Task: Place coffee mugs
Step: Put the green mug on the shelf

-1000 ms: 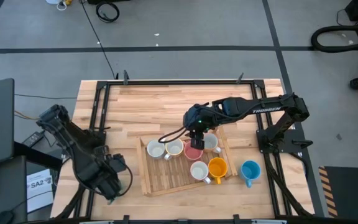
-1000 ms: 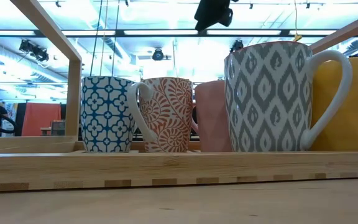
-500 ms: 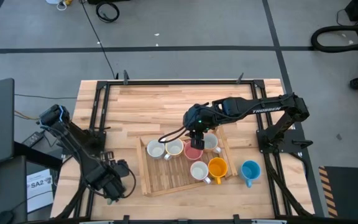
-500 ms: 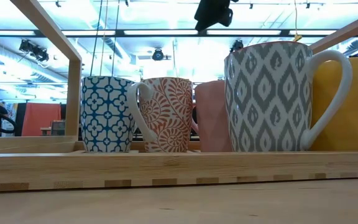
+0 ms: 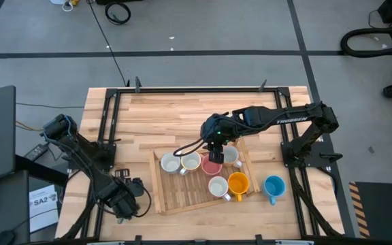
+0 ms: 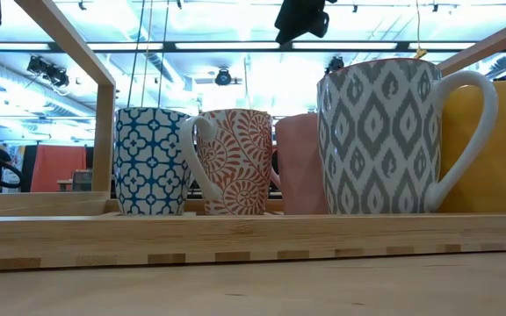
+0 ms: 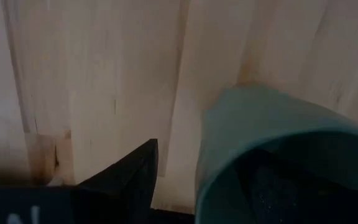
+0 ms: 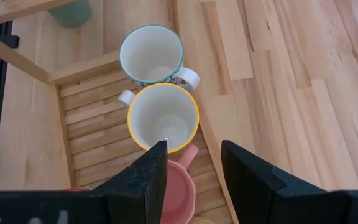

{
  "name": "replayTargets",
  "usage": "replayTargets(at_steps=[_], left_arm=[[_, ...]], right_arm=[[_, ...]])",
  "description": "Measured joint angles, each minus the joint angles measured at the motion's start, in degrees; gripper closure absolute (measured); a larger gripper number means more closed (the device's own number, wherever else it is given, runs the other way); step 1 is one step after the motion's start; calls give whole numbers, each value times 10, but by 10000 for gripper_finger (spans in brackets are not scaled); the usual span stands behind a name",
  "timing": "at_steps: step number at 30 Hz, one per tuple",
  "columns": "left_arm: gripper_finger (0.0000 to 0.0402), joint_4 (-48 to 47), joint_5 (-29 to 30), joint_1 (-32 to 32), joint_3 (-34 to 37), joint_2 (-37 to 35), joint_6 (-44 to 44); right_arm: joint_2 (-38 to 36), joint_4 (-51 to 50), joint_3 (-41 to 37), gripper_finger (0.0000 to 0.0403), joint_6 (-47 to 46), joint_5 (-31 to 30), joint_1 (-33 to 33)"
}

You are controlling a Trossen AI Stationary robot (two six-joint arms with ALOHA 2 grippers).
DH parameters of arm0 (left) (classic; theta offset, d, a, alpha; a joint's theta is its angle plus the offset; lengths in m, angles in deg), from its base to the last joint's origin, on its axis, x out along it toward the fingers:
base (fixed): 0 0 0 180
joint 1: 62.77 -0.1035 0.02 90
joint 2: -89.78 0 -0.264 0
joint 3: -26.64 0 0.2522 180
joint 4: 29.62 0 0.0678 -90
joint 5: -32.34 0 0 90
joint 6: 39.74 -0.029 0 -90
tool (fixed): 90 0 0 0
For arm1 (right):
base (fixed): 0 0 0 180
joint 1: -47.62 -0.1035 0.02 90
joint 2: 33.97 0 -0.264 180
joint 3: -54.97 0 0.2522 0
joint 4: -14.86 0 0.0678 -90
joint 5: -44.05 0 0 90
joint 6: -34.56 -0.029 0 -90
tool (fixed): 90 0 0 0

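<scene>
From above, the tray (image 5: pixel 182 201) sits at the front of the worktop (image 5: pixel 182 112) and holds six mugs. The back row is a white mug (image 5: pixel 170 163), a cream mug (image 5: pixel 190 162), a pink mug (image 5: pixel 211 166) and a pale mug (image 5: pixel 231 156). In front of them stand another white mug (image 5: pixel 218 186) and an orange mug (image 5: pixel 238 182). A blue mug (image 5: pixel 273 186) stands on the worktop just right of the tray.

The low view shows what the high view hides, which is the patterns on the mug walls: blue tiles (image 6: pixel 150 161), red swirls (image 6: pixel 235 162) and grey diamonds (image 6: pixel 380 136).

The right claw (image 5: pixel 214 145) hangs over the pink mug. Its wrist view shows both fingers (image 8: pixel 148 180) moderately apart with nothing between them, and empty mugs below.

The left claw (image 5: pixel 129 199) is low at the front left of the worktop, beside the tray, and covers what lies under it in the high view. Its wrist view shows a green mug (image 7: pixel 278 155) there, right next to one finger (image 7: pixel 129 174). The claw stands about half open; whether it touches the mug cannot be told.
</scene>
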Motion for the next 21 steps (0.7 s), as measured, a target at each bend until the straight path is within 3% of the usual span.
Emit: replayTargets(at_steps=[11,21], left_arm=[[190,1,2,0,1,0,-2],[276,1,2,0,1,0,-2]], right_arm=[[0,0,0,246,0,0,0],[0,0,0,246,0,0,0]])
